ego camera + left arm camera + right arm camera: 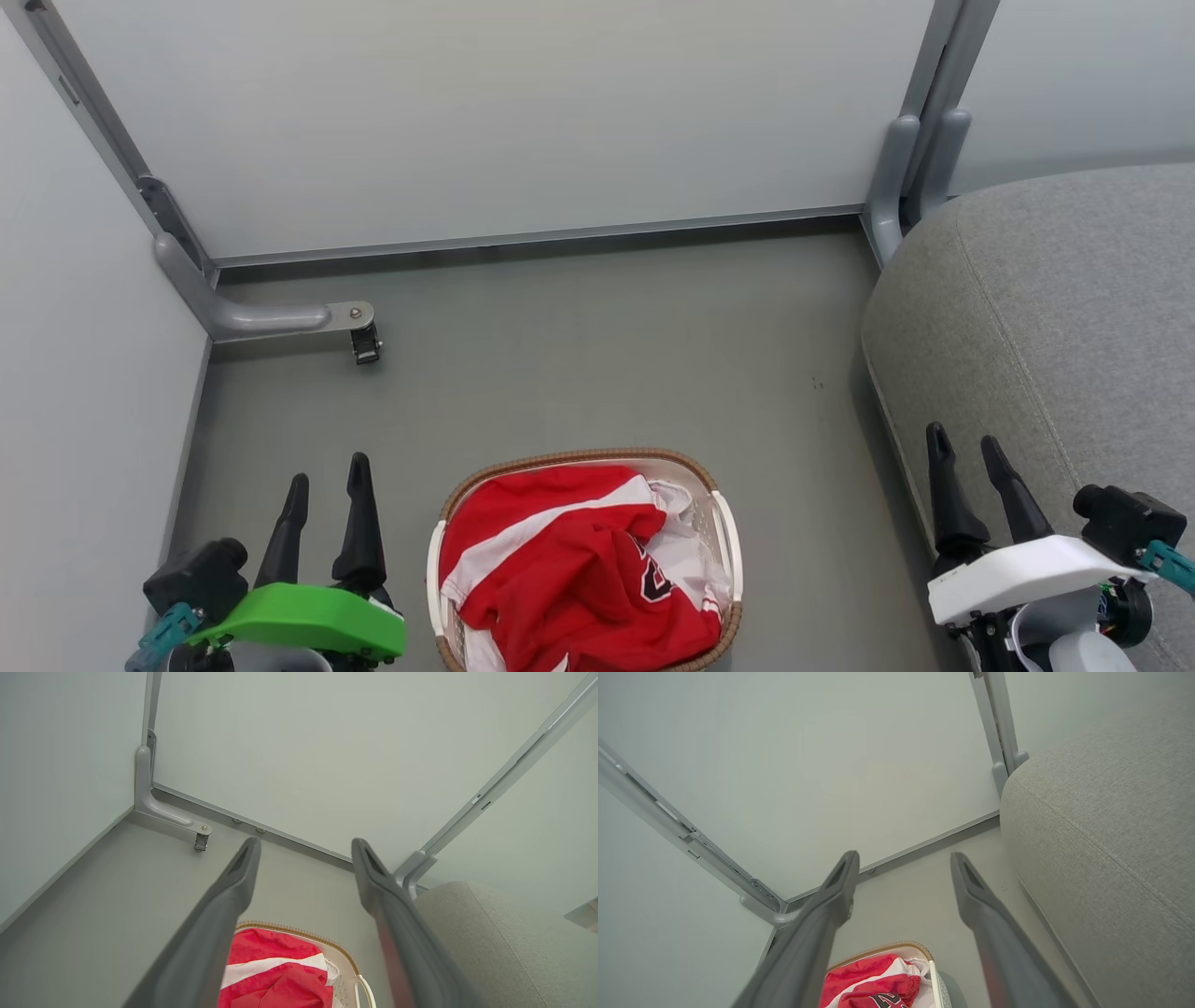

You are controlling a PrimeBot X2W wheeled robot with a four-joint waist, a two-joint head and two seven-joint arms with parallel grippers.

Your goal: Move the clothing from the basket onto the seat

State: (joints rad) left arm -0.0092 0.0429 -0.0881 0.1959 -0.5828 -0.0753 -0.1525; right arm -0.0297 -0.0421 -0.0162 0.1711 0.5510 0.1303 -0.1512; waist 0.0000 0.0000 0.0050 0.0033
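— Okay, both claws are hanging wide open, gripping nothing. The left gripper is hovering over the floor just beside the basket, and the right gripper is hovering by the edge of the seat.
— Clothing?
— The clothing is lying bunched inside the basket, red fabric tangling with white lining. Nothing is lying on the seat.
— Risks?
— I'm guessing a finger going in is snagging the woven rim or the white handle and dragging the light basket along. A shallow pinch is probably slipping off, or pulling the whole tangle so a piece is dropping onto the floor short of the seat.
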